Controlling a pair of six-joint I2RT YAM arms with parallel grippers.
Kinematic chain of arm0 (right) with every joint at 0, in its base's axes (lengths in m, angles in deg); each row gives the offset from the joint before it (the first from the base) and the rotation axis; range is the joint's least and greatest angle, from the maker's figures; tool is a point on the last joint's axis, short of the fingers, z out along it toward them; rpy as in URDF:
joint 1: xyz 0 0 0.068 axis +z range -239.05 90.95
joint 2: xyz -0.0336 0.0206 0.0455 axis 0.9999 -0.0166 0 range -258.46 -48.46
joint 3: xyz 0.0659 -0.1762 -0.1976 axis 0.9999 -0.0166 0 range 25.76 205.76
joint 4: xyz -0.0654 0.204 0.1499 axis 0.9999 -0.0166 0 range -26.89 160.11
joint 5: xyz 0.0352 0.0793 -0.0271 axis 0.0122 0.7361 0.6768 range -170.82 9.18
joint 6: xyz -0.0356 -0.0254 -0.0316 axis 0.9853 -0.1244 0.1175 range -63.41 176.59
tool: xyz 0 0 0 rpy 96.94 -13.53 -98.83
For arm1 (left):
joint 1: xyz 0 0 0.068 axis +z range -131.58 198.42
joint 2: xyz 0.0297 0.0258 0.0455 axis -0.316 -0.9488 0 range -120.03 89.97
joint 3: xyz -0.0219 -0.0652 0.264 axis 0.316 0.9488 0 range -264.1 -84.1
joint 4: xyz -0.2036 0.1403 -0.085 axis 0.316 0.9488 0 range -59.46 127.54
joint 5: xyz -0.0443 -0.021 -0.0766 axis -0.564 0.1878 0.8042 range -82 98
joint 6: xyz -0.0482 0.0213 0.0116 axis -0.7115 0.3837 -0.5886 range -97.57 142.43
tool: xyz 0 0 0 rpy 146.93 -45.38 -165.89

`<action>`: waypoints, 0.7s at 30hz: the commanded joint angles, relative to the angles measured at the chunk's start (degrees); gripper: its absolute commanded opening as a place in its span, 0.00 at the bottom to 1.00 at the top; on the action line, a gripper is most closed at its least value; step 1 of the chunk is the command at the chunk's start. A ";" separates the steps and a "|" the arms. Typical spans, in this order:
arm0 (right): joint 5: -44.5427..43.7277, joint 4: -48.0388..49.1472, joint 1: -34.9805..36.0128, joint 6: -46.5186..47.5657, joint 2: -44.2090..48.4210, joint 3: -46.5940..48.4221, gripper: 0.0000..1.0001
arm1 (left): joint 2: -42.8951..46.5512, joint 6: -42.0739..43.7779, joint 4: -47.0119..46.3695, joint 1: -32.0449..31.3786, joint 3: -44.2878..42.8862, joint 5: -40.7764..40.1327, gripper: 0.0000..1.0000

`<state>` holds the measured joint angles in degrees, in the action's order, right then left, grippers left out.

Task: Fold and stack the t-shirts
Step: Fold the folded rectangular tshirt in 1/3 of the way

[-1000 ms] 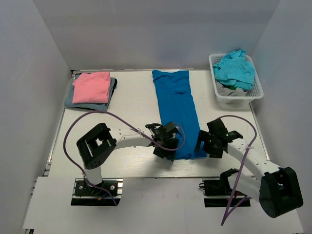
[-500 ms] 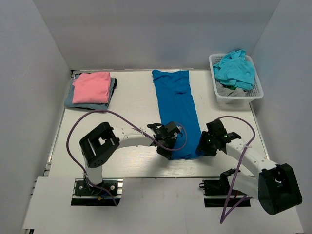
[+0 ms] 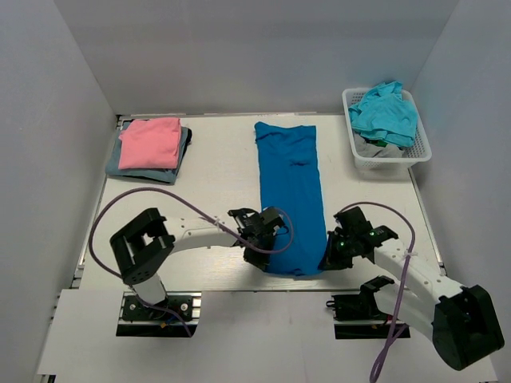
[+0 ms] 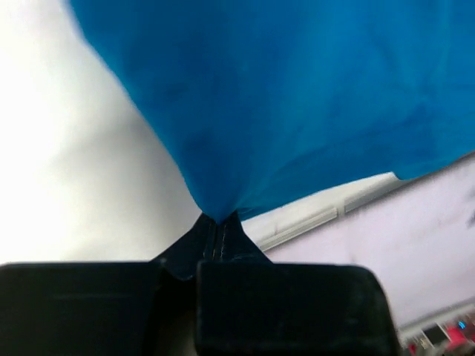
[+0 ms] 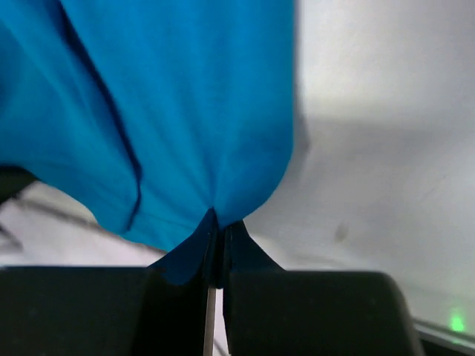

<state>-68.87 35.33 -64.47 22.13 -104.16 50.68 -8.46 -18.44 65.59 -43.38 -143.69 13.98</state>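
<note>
A royal-blue t-shirt lies as a long narrow strip down the middle of the table. My left gripper is shut on its near left corner, and my right gripper is shut on its near right corner. In the left wrist view the blue cloth bunches into my pinched left gripper. The right wrist view shows the same cloth drawn to a point in my shut right gripper. A folded pink t-shirt rests on a grey-blue one at the back left.
A white lattice basket at the back right holds a crumpled turquoise t-shirt. The table's near edge runs just in front of both grippers. Grey walls close in the left, right and far sides.
Both grippers have shut on the blue t-shirt's near corners. They have pulled it toward the near edge, and the whole shirt has slid nearer.
</note>
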 commanded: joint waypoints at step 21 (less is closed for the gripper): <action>-11.68 -7.32 6.10 -4.74 -7.92 20.41 0.00 | 5.27 -4.49 8.54 0.80 -12.03 -14.40 0.00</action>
<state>-75.02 28.38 -57.74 18.35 -109.45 67.51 -2.28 -24.80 72.69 -43.73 -151.63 5.37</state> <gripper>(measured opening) 0.033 0.025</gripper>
